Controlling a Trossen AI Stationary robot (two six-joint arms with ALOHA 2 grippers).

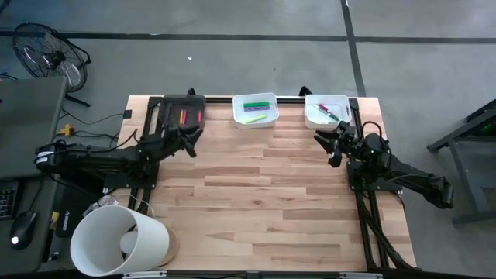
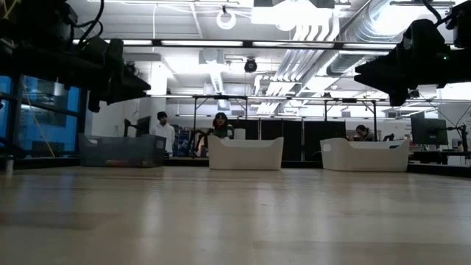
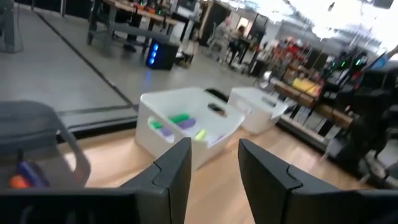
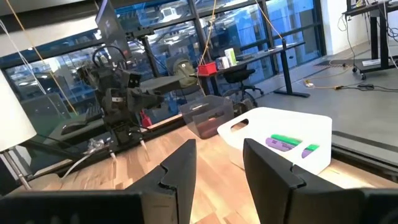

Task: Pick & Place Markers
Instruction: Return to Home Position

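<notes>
My left gripper (image 3: 214, 152) and right gripper (image 4: 219, 149) hang empty, fingers parted, over the table (image 1: 263, 201). The markers (image 1: 256, 107) lie in the black bin (image 1: 167, 113) and both white bins (image 1: 235, 112). Going home, I should retract level, clear of the rims. Those in the right white bin (image 1: 307, 113) are hard to count.

The high camera looked straight down from well above on the whole surface (image 1: 263, 201). The low camera sat at surface height, facing level across it into the room. Each wrist camera looked forward from close behind the left gripper (image 3: 214, 143) or the right gripper (image 4: 219, 142). All four views shared the middle white bin (image 1: 255, 96).
</notes>
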